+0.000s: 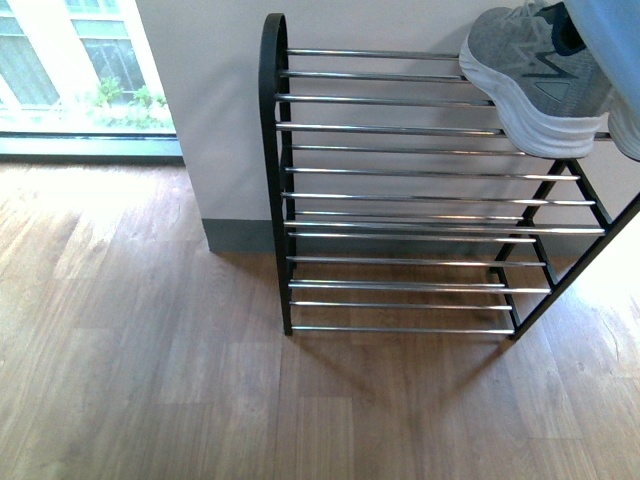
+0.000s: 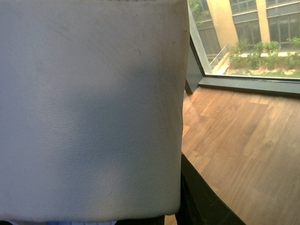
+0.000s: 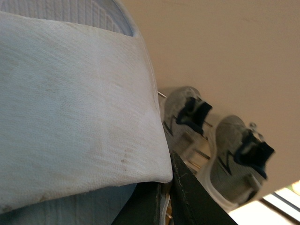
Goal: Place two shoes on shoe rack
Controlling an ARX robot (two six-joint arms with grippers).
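The shoe rack point(image 1: 275, 180) stands against the wall, with black end frames and chrome rods. A grey sneaker point(image 1: 530, 85) rests on its top shelf at the right. A pale blue slide point(image 1: 612, 30) shows at the top right corner of the front view. In the left wrist view a pale slide point(image 2: 89, 108) fills most of the picture, and my left gripper point(image 2: 171, 216) is shut on it. My right gripper point(image 3: 165, 206) is shut on the other slide point(image 3: 70, 108), close above two grey sneakers point(image 3: 185, 117) point(image 3: 234, 161) on the rods. Neither arm shows in the front view.
Wooden floor point(image 1: 140, 340) spreads in front of and left of the rack. A floor-level window point(image 1: 80, 70) lies at the far left, and a grey skirting point(image 1: 240, 235) runs along the white wall behind the rack. The lower shelves point(image 1: 400, 285) show bare rods.
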